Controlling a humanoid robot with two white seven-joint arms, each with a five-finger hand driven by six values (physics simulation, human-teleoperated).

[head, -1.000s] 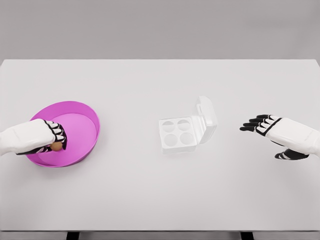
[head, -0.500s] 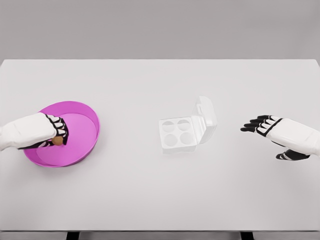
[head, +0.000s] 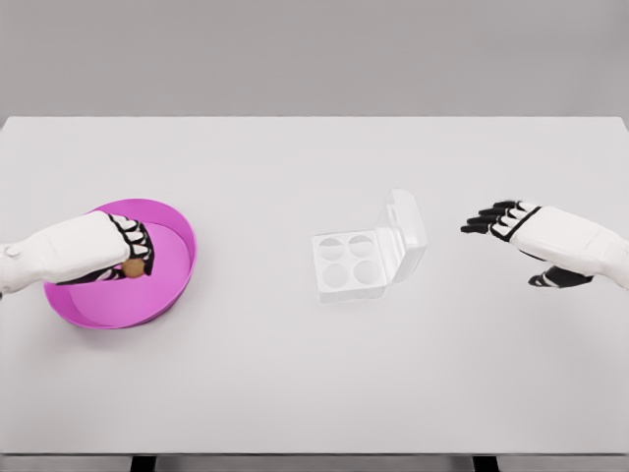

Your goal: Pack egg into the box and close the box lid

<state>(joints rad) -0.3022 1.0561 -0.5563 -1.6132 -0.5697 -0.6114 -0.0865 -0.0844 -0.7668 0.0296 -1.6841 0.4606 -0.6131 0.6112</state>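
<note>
A small brown egg (head: 132, 266) is held in the curled fingers of my left hand (head: 128, 254), lifted above the inside of the magenta bowl (head: 167, 285) at the left. The white egg box (head: 351, 264) lies near the table's middle with four empty round cups, its lid (head: 405, 229) standing open at the right side. My right hand (head: 491, 220) hovers to the right of the box, fingers spread and pointing left, holding nothing.
The white table (head: 314, 374) spans the whole view, its front edge near the bottom of the picture. A plain grey wall lies behind it.
My left hand has risen and moved right with the egg, out of the bowl's bottom. My right hand has shifted up and slightly left toward the box.
</note>
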